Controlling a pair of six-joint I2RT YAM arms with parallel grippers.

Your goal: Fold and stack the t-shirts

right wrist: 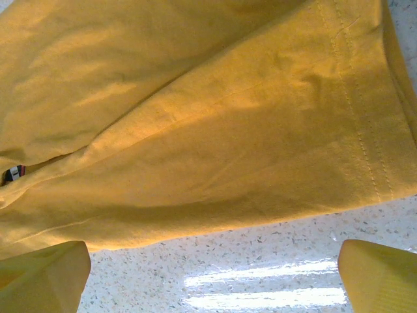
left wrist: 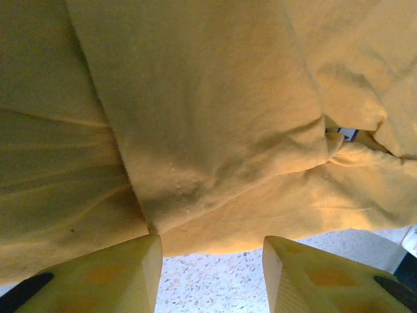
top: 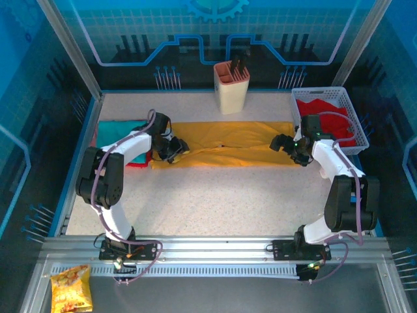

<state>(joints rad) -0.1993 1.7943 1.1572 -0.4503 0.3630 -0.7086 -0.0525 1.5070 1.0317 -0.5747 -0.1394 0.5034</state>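
The mustard-yellow t-shirt (top: 225, 143) lies folded into a long strip across the back half of the table. My left gripper (top: 173, 150) is at its left end. In the left wrist view the left gripper (left wrist: 212, 246) stands partly open; bare table shows between the fingers and the yellow cloth (left wrist: 208, 130) begins just past the tips. My right gripper (top: 287, 145) is at the strip's right end. In the right wrist view it (right wrist: 212, 254) is wide open over bare table, just short of the hemmed yellow edge (right wrist: 260, 163). A teal t-shirt (top: 119, 129) lies on red cloth (top: 135, 163) at the left. A red t-shirt (top: 324, 111) sits in the basket.
A white basket (top: 355, 134) stands at the back right. A beige holder (top: 231, 88) stands at the back centre behind the yellow strip. A yellow-orange snack bag (top: 71, 290) lies off the table at the near left. The enclosure's walls bound the table (top: 215, 202).
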